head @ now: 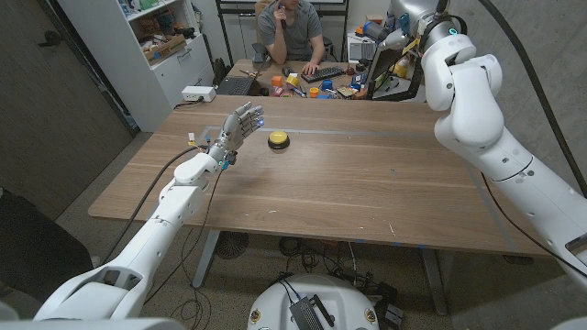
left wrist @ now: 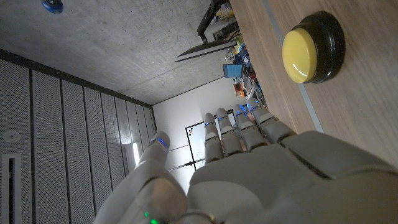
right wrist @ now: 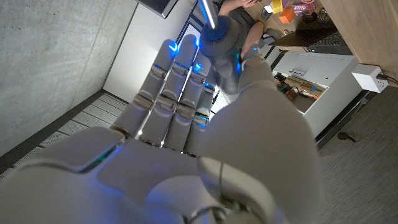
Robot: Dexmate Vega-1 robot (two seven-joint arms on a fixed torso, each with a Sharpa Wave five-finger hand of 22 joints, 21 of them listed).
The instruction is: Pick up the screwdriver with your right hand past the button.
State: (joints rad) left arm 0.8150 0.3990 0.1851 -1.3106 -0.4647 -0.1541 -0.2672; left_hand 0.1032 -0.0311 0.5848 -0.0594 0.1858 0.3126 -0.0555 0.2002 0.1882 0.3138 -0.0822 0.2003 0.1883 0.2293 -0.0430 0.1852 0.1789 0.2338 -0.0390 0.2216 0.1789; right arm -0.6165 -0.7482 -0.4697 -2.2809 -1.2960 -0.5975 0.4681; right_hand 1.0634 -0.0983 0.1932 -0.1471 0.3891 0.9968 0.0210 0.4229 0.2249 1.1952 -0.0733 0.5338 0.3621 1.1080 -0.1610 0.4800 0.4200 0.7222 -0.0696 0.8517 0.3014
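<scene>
A yellow button (head: 279, 140) (left wrist: 309, 47) in a black base sits on the wooden table (head: 367, 192) toward its far side. My left hand (head: 240, 124) (left wrist: 249, 168) stands just left of it, open, fingers apart and reaching up, holding nothing. My right arm (head: 468, 101) is raised high at the far right, past the table's far edge. In the right wrist view my right hand (right wrist: 186, 130) grips a screwdriver (right wrist: 219, 38) with a blue-grey handle and a metal shaft between thumb and fingers.
A person (head: 292, 27) sits behind the table at a cluttered desk with a keyboard (head: 323, 72). A laptop (head: 237, 84) lies on the desk and a white power strip (head: 198, 93) at the table's far left corner. Shelves (head: 165, 41) stand at the back left.
</scene>
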